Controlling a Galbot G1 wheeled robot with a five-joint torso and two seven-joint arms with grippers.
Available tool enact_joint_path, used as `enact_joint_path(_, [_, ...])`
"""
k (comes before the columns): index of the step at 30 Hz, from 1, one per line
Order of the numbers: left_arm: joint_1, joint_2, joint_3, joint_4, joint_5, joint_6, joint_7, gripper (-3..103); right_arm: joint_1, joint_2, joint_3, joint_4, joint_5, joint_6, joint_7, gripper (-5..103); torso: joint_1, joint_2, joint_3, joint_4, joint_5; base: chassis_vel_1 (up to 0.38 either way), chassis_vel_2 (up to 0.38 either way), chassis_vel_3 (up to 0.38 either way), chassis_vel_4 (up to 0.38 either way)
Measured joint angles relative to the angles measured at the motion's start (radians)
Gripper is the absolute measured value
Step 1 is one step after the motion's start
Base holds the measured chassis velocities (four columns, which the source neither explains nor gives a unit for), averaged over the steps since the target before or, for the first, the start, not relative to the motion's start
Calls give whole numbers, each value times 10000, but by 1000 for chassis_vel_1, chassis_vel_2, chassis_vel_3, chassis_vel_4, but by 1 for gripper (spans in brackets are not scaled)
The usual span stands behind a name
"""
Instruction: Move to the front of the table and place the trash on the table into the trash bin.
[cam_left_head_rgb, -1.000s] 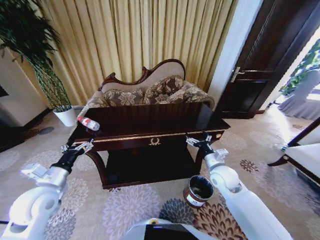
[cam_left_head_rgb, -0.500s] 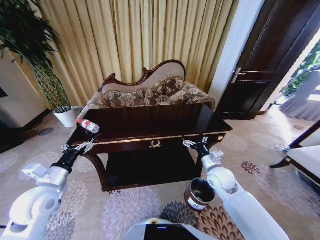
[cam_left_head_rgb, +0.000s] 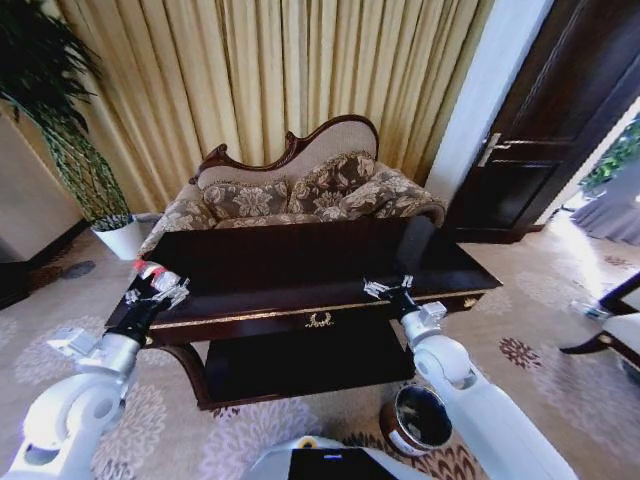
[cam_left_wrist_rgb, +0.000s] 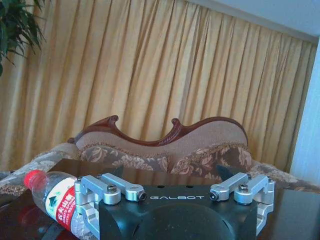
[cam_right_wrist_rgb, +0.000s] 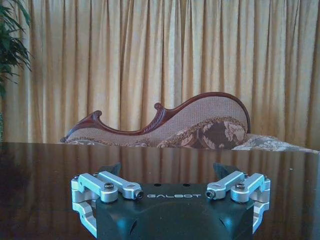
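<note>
While bottle (cam_left_head_rgb: 152, 275) lies at console table's (cam_left_head_rgb: 300, 262) left end, left gripper (cam_left_head_rgb: 156, 298) hovers beside it, fingers spread; right gripper (cam_left_head_rgb: 388, 290) spread over front edge; bin (cam_left_head_rgb: 420, 420) on carpet below.

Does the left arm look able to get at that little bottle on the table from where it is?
Probably yes. The left tool, open, sits at the table's front edge right beside the bottle, which lies on its side, and nothing stands between them.

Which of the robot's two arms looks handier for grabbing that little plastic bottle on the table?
The left, probably. The left gripper sits open at the table's left end, right beside the bottle, which lies on its side there. The right gripper, also open, hangs at the front edge far over to the right.
</note>
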Motion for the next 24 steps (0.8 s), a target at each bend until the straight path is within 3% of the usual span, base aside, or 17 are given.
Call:
enact_joint_path(6, [-49, 41, 5, -25, -73, 151, -400, 100, 171, -39, -268, 76, 28, -195, 138, 100, -13, 10, -5, 1, 1, 30, -29, -15, 40])
enact_joint_path(8, [-220, 175, 7, -59, -277, 526, -1011, 100, 330, -84, -400, 69, 65, -279, 172, 100, -13, 10, -5, 2, 1, 0, 0, 0, 0])
enact_joint_path(9, [-336, 277, 23, -72, -368, 651, -1379, 100, 405, -113, -439, 59, 100, -317, 182, 100, -11, 8, -3, 3, -1, 0, 0, 0, 0])
enact_joint_path(10, [-664, 554, 138, -182, -585, 1021, -2462, 100, 531, -179, -508, 30, 196, -380, 201, 100, -3, 5, 0, 3, -2, 0, 0, 0, 0])
enact_joint_path(11, [-664, 554, 138, -182, -585, 1021, -2462, 100, 531, -179, -508, 30, 196, -380, 201, 100, -3, 5, 0, 3, -2, 0, 0, 0, 0])
enact_joint_path(13, [-1039, 922, 319, -327, -1110, 1441, -3631, 100, 633, -237, -568, -12, 266, -420, 218, 100, 2, 2, 2, 1, -1, 0, 0, 0, 0])
enact_joint_path(14, [-1039, 922, 319, -327, -1110, 1441, -3631, 100, 633, -237, -568, -12, 266, -420, 218, 100, 2, 2, 2, 1, -1, 0, 0, 0, 0])
enact_joint_path(15, [-1436, 1316, 548, -383, -1636, 1700, -4615, 100, 683, -277, -628, -44, 299, -455, 226, 100, 3, 1, 2, -2, 0, 0, 0, 0, 0])
enact_joint_path(17, [-1803, 1702, 790, -229, -1961, 1883, -5286, 100, 677, -305, -724, -52, 312, -490, 256, 100, 2, 2, 1, -3, 0, 0, 0, 0, 0])
enact_joint_path(18, [-1803, 1702, 790, -229, -1961, 1883, -5286, 100, 677, -305, -724, -52, 312, -490, 256, 100, 2, 2, 1, -3, 0, 0, 0, 0, 0])
enact_joint_path(19, [-1954, 1868, 872, -98, -2219, 2063, -5658, 100, 648, -321, -777, -52, 314, -509, 270, 100, 1, 3, 0, 1, -1, 0, 0, 0, 0])
enact_joint_path(20, [-2201, 2119, 996, 93, -2869, 2383, -6469, 100, 605, -353, -830, -52, 315, -530, 279, 100, -2, 3, 0, 1, 0, 0, 0, 0, 0])
enact_joint_path(21, [-2201, 2119, 996, 93, -2869, 2383, -6469, 100, 605, -353, -830, -52, 315, -530, 279, 100, -2, 3, 0, 1, 0, 0, 0, 0, 0])
enact_joint_path(23, [-2607, 2439, 1155, 436, -3832, 2661, -7453, 100, 584, -414, -909, -86, 315, -558, 282, 100, -1, 3, -1, 0, -1, 0, 0, 0, 0])
enact_joint_path(24, [-2607, 2439, 1155, 436, -3832, 2661, -7453, 100, 584, -414, -909, -86, 315, -558, 282, 100, -1, 3, -1, 0, -1, 0, 0, 0, 0])
